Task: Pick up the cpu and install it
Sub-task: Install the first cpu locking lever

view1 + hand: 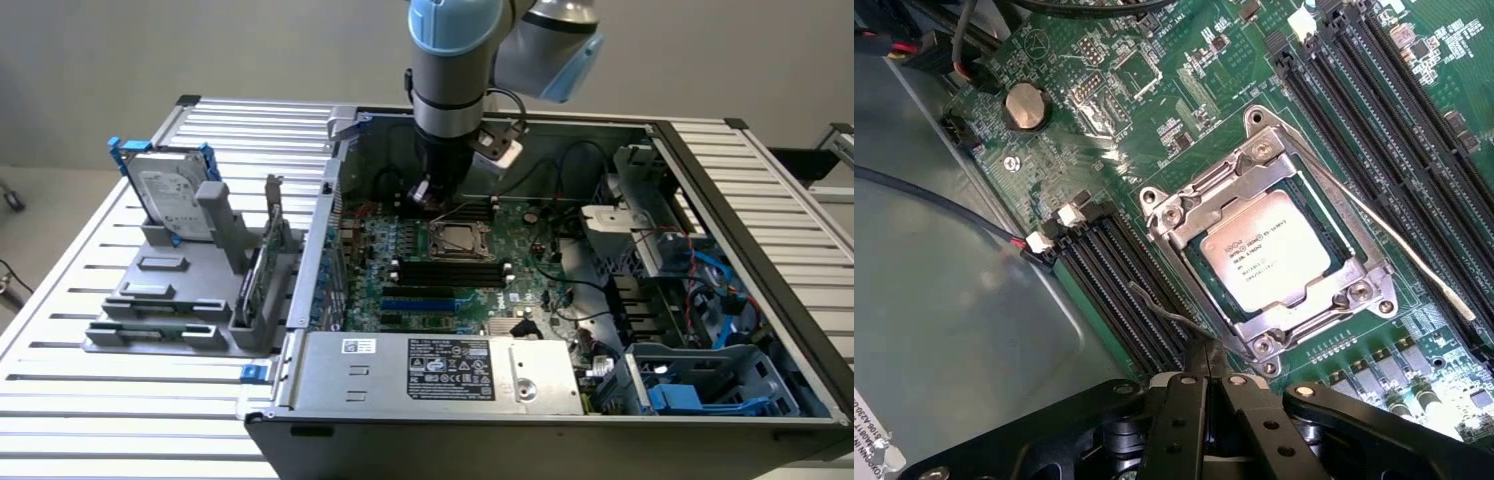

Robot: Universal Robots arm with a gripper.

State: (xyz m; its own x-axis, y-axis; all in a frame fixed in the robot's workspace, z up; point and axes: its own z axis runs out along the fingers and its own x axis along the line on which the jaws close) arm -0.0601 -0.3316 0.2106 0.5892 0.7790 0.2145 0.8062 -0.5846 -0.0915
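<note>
The cpu is lying flat in the socket on the motherboard, its edges being overlapped by the metal frame. It is judged light, stiff, smooth-topped and fragile, best taken by opposite edges. The tool is being held empty, fingers pressed together, just beside the socket's corner, inside a crowded computer case on the slatted desk.

The exterior view looks down from high up and some way off, taking in the worktop and the whole open computer case. The wrist view sits close above the circuit board — looking down past the hand. Both share the socket and the memory slots beside it.
</note>
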